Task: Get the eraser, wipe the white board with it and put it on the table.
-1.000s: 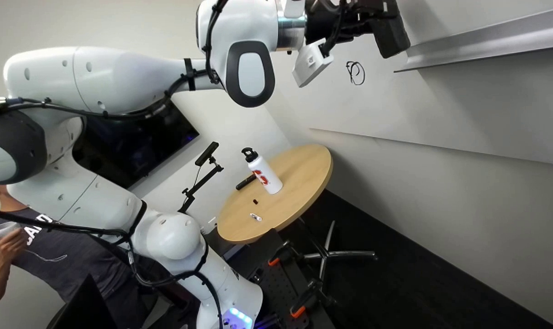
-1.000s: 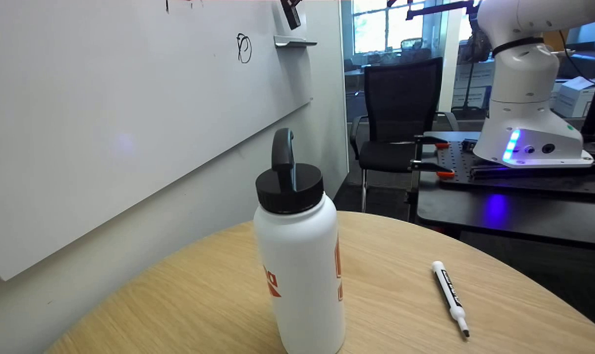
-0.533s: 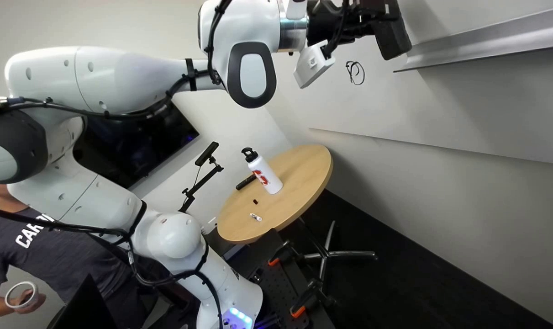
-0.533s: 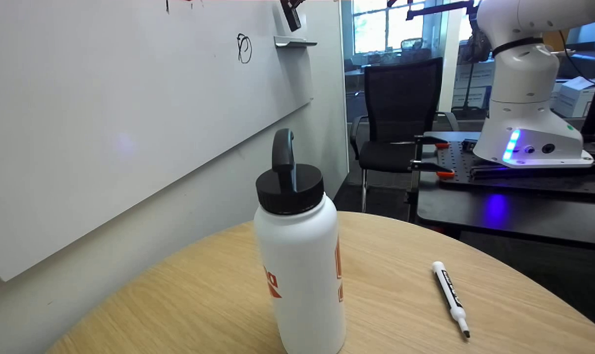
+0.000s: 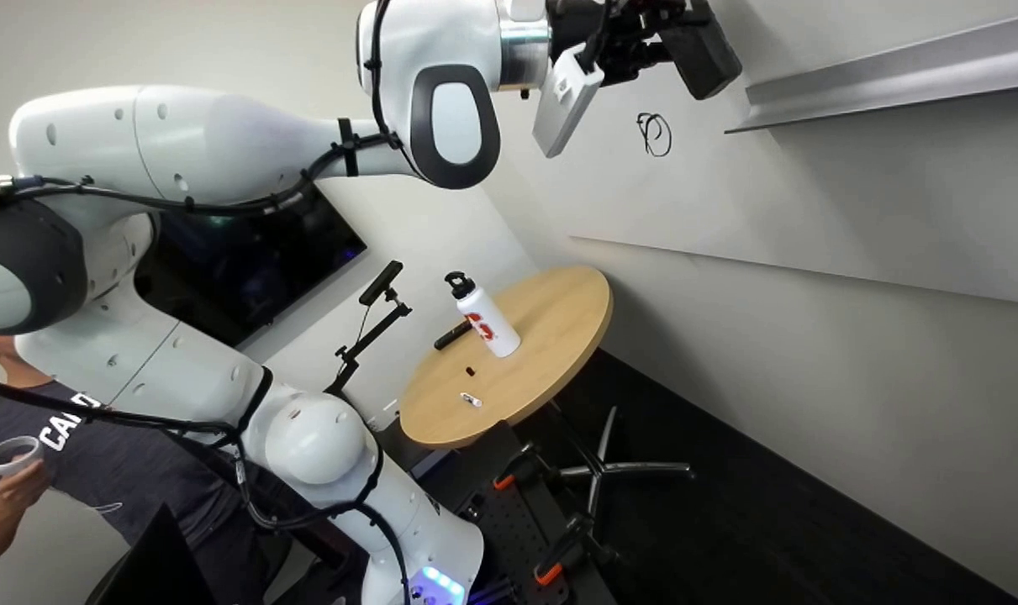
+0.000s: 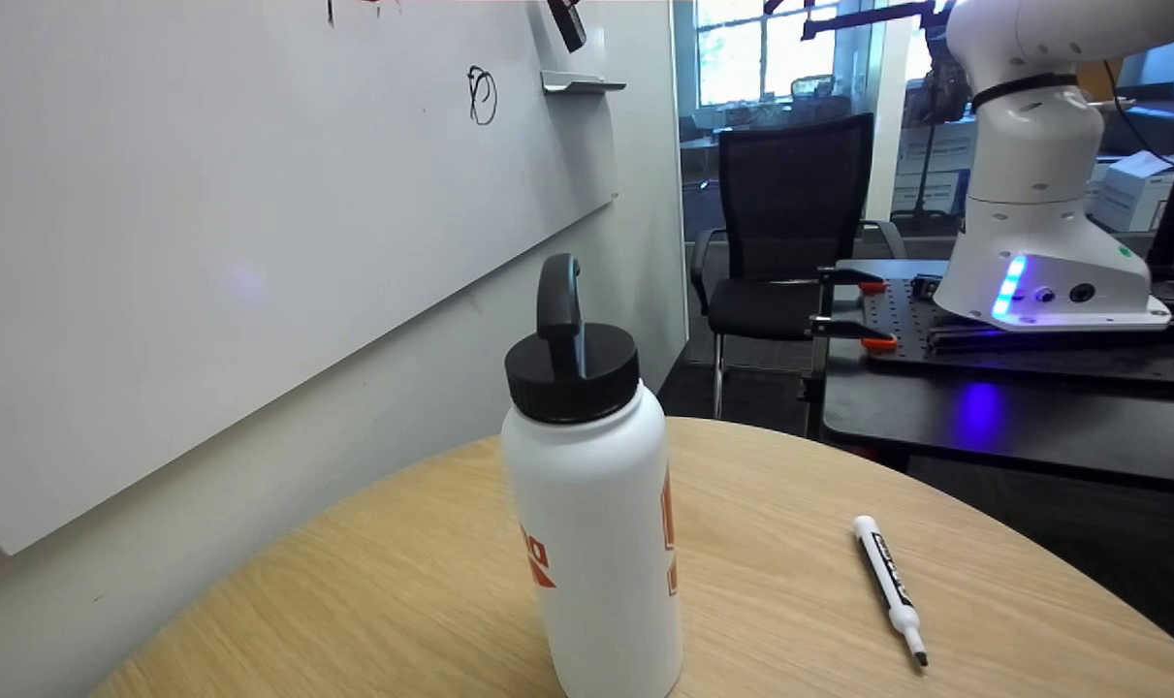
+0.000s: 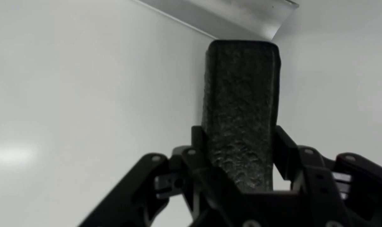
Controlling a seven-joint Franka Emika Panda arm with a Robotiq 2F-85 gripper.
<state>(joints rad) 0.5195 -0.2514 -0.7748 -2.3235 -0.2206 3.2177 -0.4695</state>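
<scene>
Has just edged up from the ledge [image 5: 895, 77] in both exterior views, clamping the eraser [image 7: 241, 107] between the fingers [image 7: 285, 151] in front of the white board [image 6: 237, 194] (touching or not, cannot tell), probably repositioning with the scribble [image 5: 656, 134] yet to wipe.

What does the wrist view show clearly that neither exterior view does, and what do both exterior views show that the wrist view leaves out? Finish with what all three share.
Only the wrist view clearly shows the tool gripping the eraser from both sides, with the eraser's rough face close up.

Only the exterior views show the table, with the bottle standing and the marker lying on it, and the scribble on the board.

All share the eraser, the board's white surface and the ledge.
</scene>
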